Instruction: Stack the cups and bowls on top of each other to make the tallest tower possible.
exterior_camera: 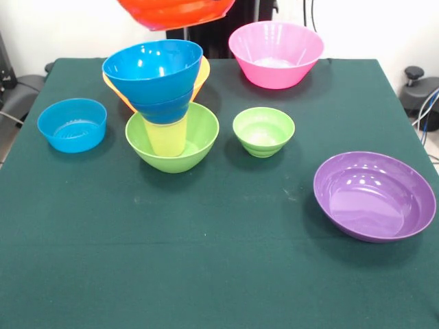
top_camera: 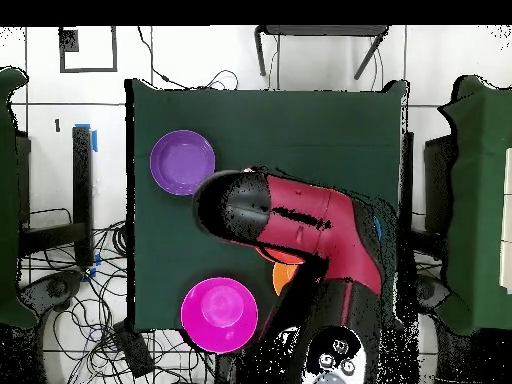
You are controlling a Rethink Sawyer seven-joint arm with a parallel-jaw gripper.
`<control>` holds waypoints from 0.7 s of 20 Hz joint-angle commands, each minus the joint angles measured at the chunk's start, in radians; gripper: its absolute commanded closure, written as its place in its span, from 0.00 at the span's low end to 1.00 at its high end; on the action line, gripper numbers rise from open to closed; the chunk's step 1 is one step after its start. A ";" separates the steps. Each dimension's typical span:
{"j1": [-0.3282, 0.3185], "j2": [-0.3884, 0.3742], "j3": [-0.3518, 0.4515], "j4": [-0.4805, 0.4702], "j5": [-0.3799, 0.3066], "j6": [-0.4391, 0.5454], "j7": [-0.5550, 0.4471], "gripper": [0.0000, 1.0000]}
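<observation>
The tower stands left of centre in the front view: a large lime-green bowl (exterior_camera: 199, 140) holds the pale yellow tumbler (exterior_camera: 167, 138), and two blue bowls (exterior_camera: 154, 67) sit stacked on the tumbler. An orange bowl (exterior_camera: 202, 74) shows behind the blue ones, its rim out on both sides. A red-orange bowl (exterior_camera: 175, 12) hangs in the air at the top edge, above the tower. The gripper holding it is cut off there. In the overhead view the red arm (top_camera: 300, 225) hides the gripper and the tower, with only a bit of orange (top_camera: 283, 276) showing.
A pink bowl (exterior_camera: 276, 55) (top_camera: 219, 314) stands at the far side near the pedestal. A small lime-green bowl (exterior_camera: 263, 130) sits right of the tower, a purple bowl (exterior_camera: 374, 195) (top_camera: 182, 161) at the near right, and a low light-blue bowl (exterior_camera: 72, 125) at the left.
</observation>
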 commanded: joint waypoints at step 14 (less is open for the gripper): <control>-0.124 -0.011 0.276 0.086 -0.236 0.005 -0.368 1.00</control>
